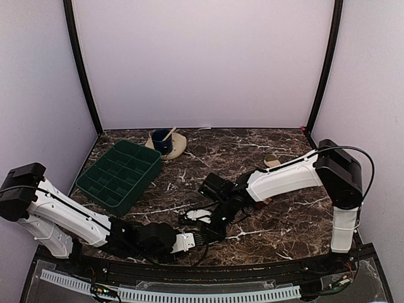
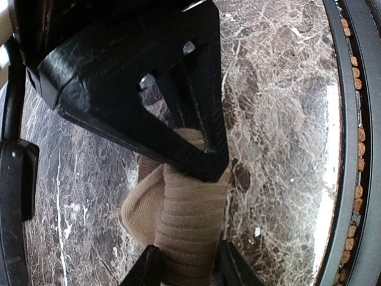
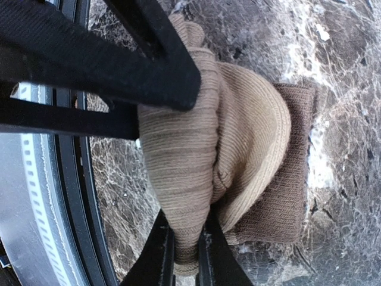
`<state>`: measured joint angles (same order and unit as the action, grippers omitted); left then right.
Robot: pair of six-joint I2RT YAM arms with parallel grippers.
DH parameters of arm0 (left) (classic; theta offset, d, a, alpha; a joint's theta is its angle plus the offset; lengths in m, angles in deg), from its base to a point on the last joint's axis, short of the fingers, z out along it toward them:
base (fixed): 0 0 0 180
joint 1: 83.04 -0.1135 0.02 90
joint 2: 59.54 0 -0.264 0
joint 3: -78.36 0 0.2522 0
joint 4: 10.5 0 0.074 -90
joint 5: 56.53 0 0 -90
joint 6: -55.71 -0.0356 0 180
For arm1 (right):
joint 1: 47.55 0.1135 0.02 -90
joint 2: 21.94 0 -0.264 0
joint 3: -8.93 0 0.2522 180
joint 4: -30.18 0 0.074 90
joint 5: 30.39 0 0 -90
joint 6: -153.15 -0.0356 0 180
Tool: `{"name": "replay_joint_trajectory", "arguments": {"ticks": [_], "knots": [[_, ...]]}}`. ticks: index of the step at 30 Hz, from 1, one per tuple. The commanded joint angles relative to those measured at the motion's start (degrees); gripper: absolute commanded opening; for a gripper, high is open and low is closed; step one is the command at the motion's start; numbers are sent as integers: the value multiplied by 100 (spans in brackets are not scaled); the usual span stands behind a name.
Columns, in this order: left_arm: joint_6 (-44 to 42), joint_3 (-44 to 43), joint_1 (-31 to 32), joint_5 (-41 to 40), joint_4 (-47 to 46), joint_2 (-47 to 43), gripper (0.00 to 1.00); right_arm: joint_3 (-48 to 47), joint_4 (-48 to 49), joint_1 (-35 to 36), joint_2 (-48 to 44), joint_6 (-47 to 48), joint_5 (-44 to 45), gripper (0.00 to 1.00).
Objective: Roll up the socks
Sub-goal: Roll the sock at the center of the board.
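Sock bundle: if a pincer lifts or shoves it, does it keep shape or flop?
Probably floppy: the sock bundle is soft ribbed knit, bunched and creased where the right pincer pinches it. Likely light and grippy rather than slippery, given that ribbed texture. Its loose outer fold may well unroll when pushed.

Two arms are reaching over the table (image 1: 284, 233): left arm (image 1: 63, 214), right arm (image 1: 284, 180). One green tray (image 1: 120, 175) is sitting near the left edge. One blue cup (image 1: 161, 141), one wooden stick (image 1: 169, 133) and one tan plate (image 1: 178, 146) are standing at the far edge. One sock bundle (image 3: 238, 137) is held in the right pincer.
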<state>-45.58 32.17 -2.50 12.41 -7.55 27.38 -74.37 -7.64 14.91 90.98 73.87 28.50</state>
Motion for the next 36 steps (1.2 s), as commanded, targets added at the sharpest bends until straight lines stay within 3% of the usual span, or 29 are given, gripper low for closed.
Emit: {"name": "replay_joint_trajectory", "arguments": {"ticks": [1, 16, 23, 27, 36], "knots": [[-157, -107, 24, -38, -133, 68, 35, -84, -255, -27, 170, 95, -62, 0], [-192, -284, 23, 252, 192, 423, 29, -104, -301, -32, 216, 109, -170, 0], [-173, -463, -1, 415, 520, 700, 8, -121, -317, -32, 234, 114, -193, 0], [-130, -552, -11, 489, 661, 828, 1, -130, -327, -32, 256, 114, -215, 0], [108, -640, -290, 1089, 999, 762, 0, -77, -308, -87, 237, 102, -209, 8]]}}
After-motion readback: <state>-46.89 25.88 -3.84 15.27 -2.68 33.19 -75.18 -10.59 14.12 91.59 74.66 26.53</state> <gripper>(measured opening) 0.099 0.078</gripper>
